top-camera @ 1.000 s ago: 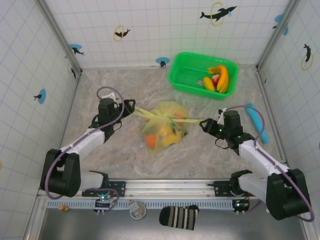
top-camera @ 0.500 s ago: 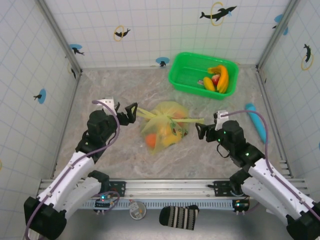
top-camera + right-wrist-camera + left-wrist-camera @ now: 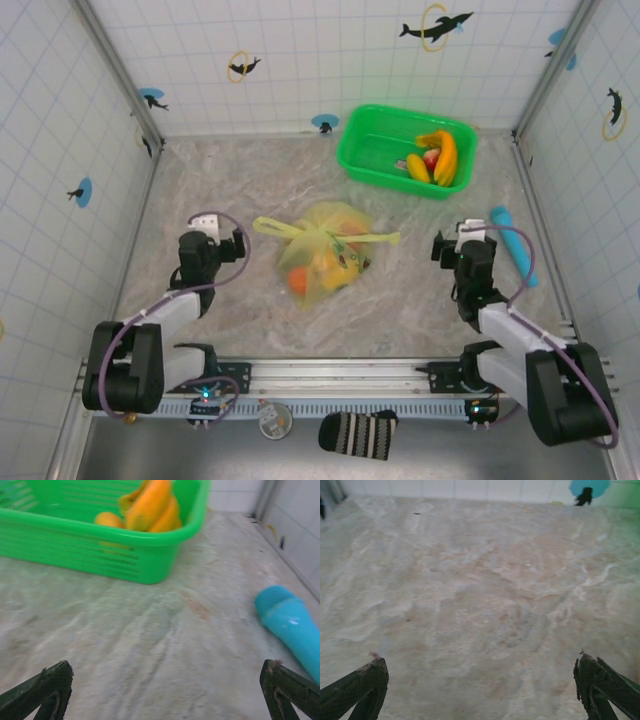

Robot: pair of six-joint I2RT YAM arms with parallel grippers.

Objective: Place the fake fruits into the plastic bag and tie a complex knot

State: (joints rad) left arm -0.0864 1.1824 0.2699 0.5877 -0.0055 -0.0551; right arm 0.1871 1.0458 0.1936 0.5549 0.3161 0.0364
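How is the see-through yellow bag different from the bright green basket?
The thin translucent yellow-green plastic bag is soft and crumpled; the rigid bright green plastic basket keeps a rectangular shape. The bag is tied at the top, strips sticking out; the basket is open-topped. The bag lies in the middle; the basket sits farther back. Both hold toy fruits.

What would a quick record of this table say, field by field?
plastic bag: in the middle, yellow-green, filled
orange fruit: inside, showing through the bag's near side
knot: handle strips tied, ends sticking out sideways
green basket: at the back, holding bananas
cyan cylinder: lying on the right
left fingers: open, apart from the bag
right fingers: open, apart from the bag
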